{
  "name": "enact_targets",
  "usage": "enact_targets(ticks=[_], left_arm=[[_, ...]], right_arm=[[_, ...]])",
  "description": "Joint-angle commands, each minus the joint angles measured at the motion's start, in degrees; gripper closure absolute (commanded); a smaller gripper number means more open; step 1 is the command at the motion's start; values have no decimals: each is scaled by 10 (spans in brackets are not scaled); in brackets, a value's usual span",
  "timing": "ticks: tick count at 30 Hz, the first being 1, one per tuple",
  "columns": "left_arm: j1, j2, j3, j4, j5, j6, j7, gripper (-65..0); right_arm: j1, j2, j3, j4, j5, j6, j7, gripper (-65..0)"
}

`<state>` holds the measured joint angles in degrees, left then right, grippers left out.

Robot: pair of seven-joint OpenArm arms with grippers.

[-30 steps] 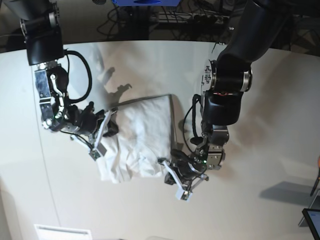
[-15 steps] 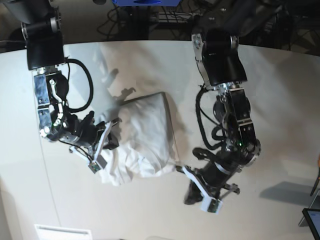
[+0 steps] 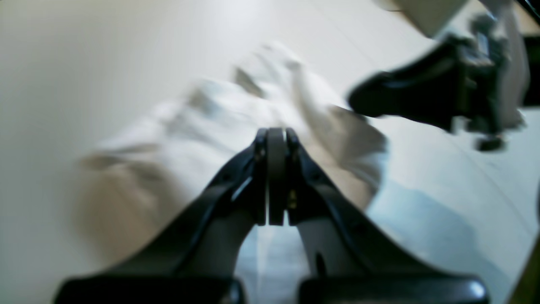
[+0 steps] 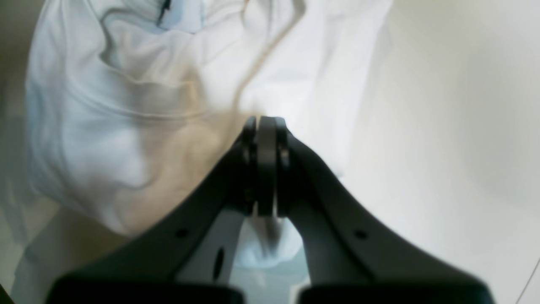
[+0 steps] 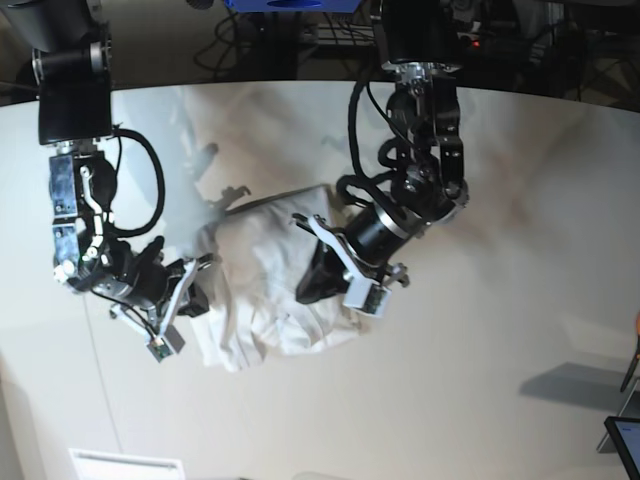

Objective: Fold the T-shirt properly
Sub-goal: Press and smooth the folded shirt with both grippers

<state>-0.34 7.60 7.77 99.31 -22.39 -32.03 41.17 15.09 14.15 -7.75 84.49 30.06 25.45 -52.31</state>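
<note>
The white T-shirt (image 5: 255,290) lies bunched and wrinkled in the middle of the off-white table (image 5: 500,350). My left gripper (image 5: 315,280) hangs over the shirt's right part with its jaws shut. In the left wrist view the left gripper (image 3: 270,135) points at the blurred shirt (image 3: 219,118), with no cloth visible between the pads. My right gripper (image 5: 195,290) is at the shirt's left edge, jaws shut. In the right wrist view the right gripper's (image 4: 261,122) tips rest over a fold of the shirt (image 4: 139,105). I see no cloth pinched there.
The right arm's black gripper body (image 3: 438,97) shows opposite the left gripper. Cables and a blue object (image 5: 290,5) lie beyond the table's far edge. A dark screen corner (image 5: 622,440) sits at the lower right. A white label (image 5: 125,465) is near the front edge.
My left gripper swung from the bare table at the shirt's lower right up onto the shirt. My right gripper slid down and to the left. The shirt's right part is more rumpled.
</note>
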Motion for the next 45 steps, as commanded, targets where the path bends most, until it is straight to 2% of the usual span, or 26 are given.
enact_targets(ticks=[1, 5, 7, 10, 14, 20, 26, 31, 35, 40, 43, 45], left_arm=[[-11, 3, 16, -7, -9, -3, -40, 0], [-22, 3, 41, -94, -3, 8, -96, 0], [-25, 3, 46, -125, 25, 36, -124, 0], [-23, -10, 46, -143, 88, 48, -142, 0], [-28, -25, 41, -154, 129, 48, -140, 0], [-64, -47, 40, -170, 131, 50, -140, 0], [-132, -63, 40, -253, 131, 50, -140, 0], [-179, -76, 40, -310, 131, 50, -142, 0], [-185, -78, 40, -301, 129, 50, -141, 0], [-165, -77, 39, -225, 127, 50, -138, 0], [-146, -76, 39, -188, 126, 50, -138, 0], [-131, -76, 40, -177, 126, 50, -138, 0]], right_arm=[[14, 3, 4, 9, 8, 1, 14, 0], [12, 5, 5, 8, 8, 1, 15, 0], [6, 6, 5, 6, 8, 1, 15, 0], [1, 7, 5, 2, 7, 1, 15, 0], [-3, 7, 6, -30, 7, 1, 17, 0], [-27, 7, 6, -45, 7, 1, 27, 0], [-64, 6, 6, -33, 8, 1, 26, 0], [-95, 6, 6, 28, 8, -1, 23, 0], [-88, 7, 6, 55, 7, -1, 27, 0], [-73, 17, 24, 89, 12, -1, 21, 0], [-75, 17, 24, 132, 13, -1, -12, 0], [-77, 3, 23, 149, 13, -1, -35, 0]])
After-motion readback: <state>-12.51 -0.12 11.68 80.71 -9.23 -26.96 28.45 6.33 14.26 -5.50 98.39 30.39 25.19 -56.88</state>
